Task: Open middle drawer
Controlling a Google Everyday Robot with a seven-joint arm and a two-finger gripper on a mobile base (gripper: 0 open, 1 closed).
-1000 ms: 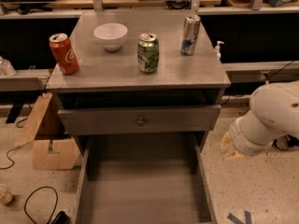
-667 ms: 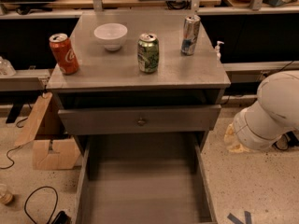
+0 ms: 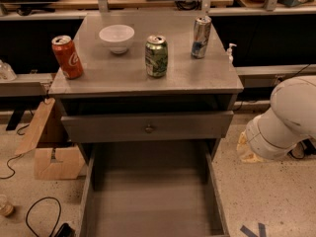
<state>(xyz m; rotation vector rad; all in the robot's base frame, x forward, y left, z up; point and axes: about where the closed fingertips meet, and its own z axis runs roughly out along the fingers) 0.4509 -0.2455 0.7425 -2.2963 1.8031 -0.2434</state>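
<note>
Mid drawer (image 3: pixel 113 127) lies left of hand (image 3: pixel 245 150), apart; hand low at right; can't tell if clenched or released.

You can read one mark only: the white Coca-Cola script on the red can (image 3: pixel 66 57) at the counter's (image 3: pixel 197 78) left edge. Print on the green can (image 3: pixel 156 57) and the silver-blue can (image 3: pixel 200 37) stays illegible. You can see the gripper's beige tip at the end of the white arm (image 3: pixel 291 117), right of the counter.

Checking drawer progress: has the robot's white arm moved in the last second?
Yes. The white arm has shifted slightly up the frame and right, away from the cabinet. The hand is in view. The middle drawer looks unmoved.
</note>
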